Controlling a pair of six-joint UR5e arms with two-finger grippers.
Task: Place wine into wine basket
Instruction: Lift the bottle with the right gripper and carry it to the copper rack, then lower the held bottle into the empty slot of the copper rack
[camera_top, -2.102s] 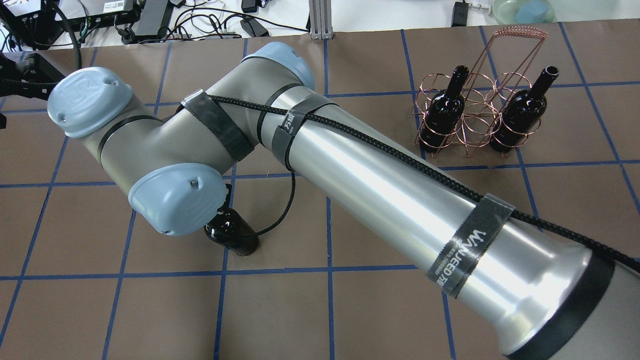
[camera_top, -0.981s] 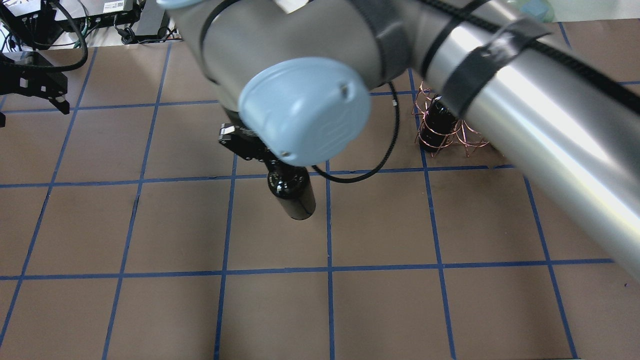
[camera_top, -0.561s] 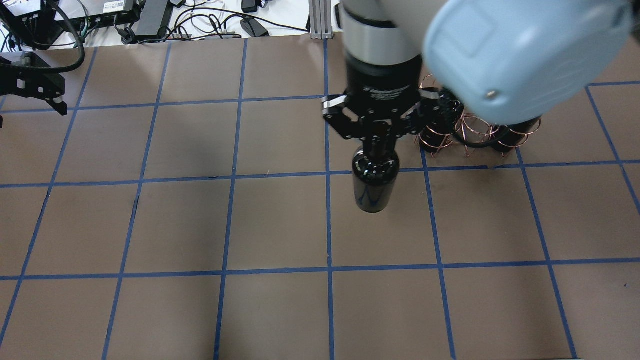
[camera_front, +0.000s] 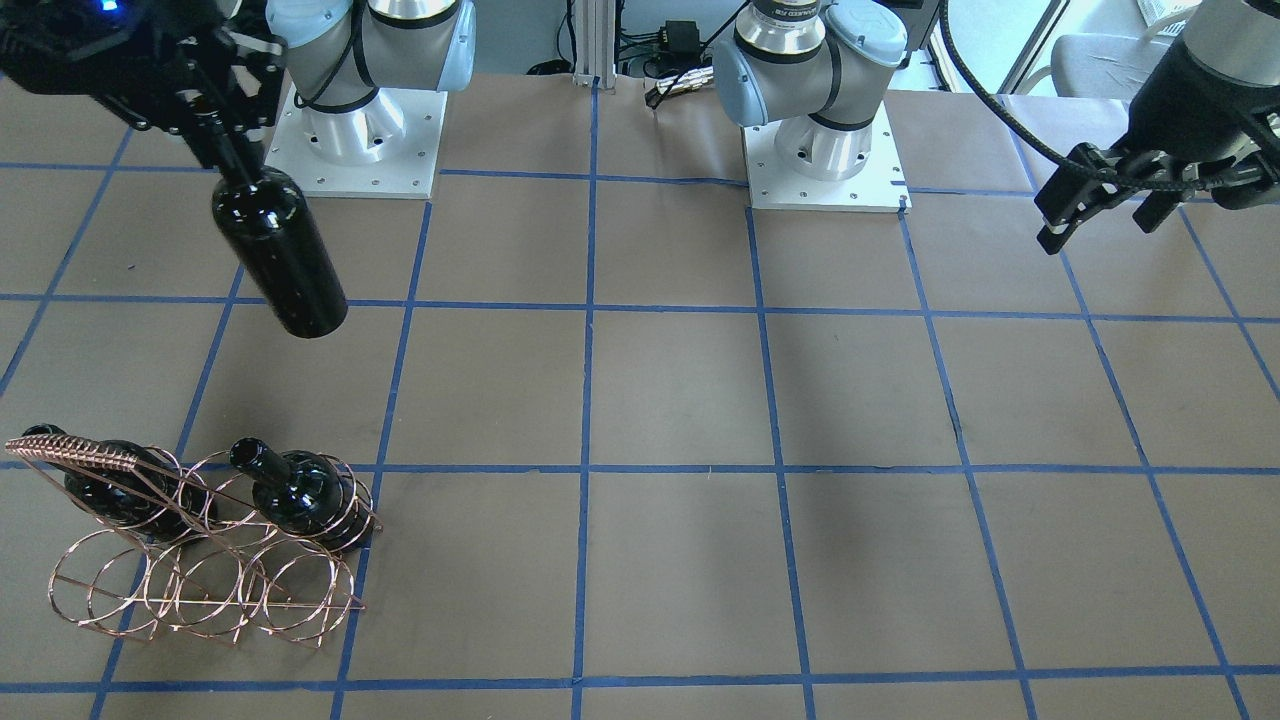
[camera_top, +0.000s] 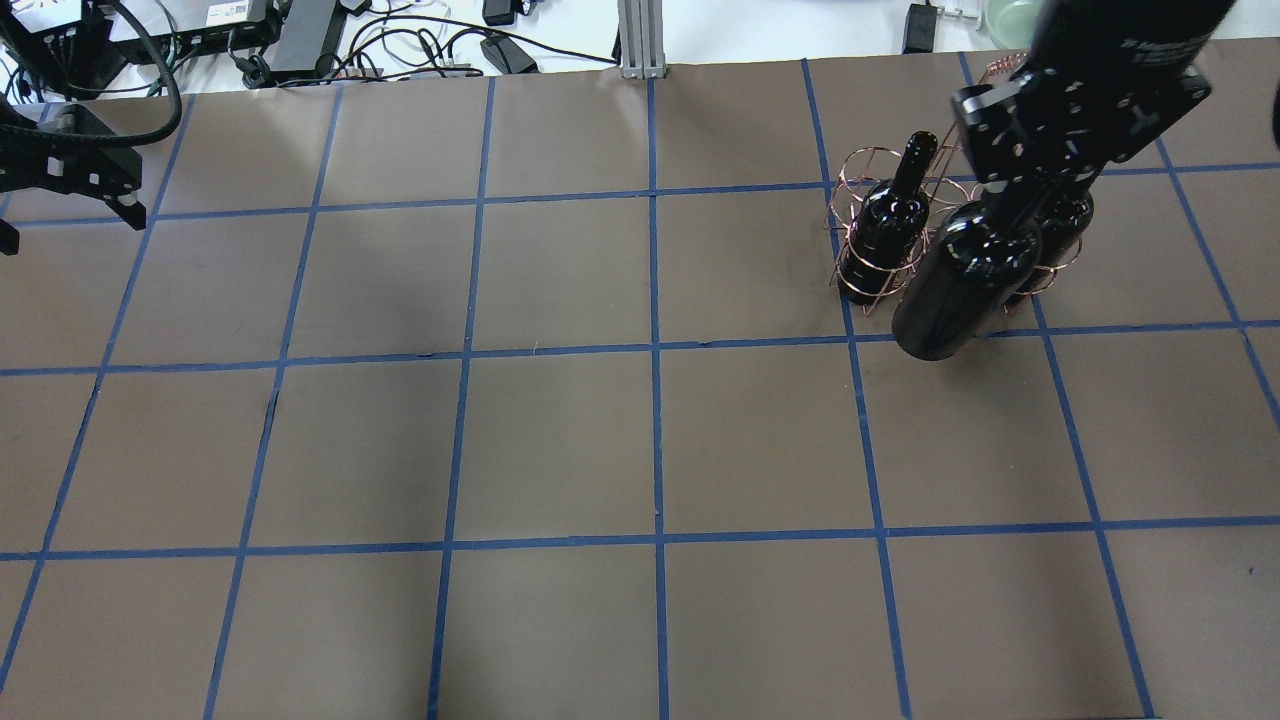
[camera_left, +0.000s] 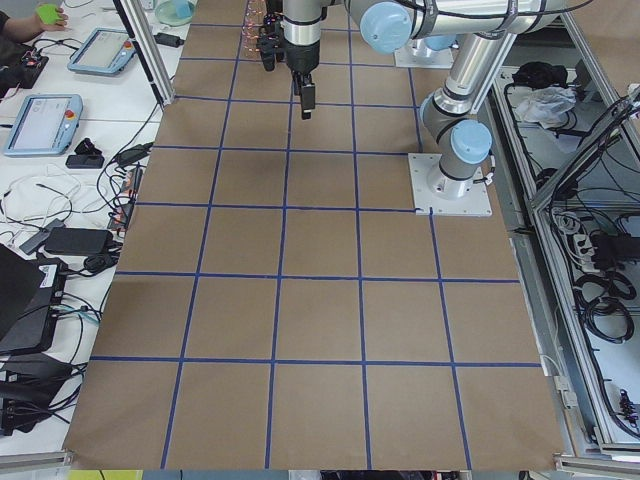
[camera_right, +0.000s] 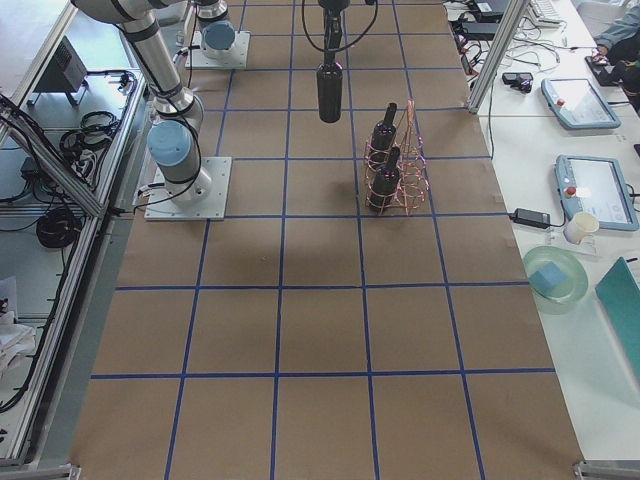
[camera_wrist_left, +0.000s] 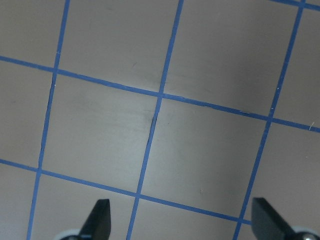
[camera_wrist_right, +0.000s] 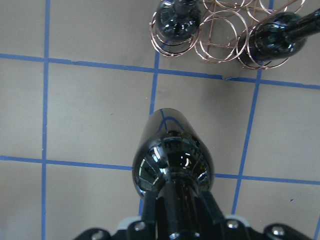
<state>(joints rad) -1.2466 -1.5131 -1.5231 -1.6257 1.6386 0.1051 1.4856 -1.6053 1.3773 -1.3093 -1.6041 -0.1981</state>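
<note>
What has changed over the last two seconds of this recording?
The right end effector, shut on the neck of the wine, carried it rightward in the overhead view; it now hangs near the wine basket. The basket, its two bottles and the open left end effector stayed put.
</note>
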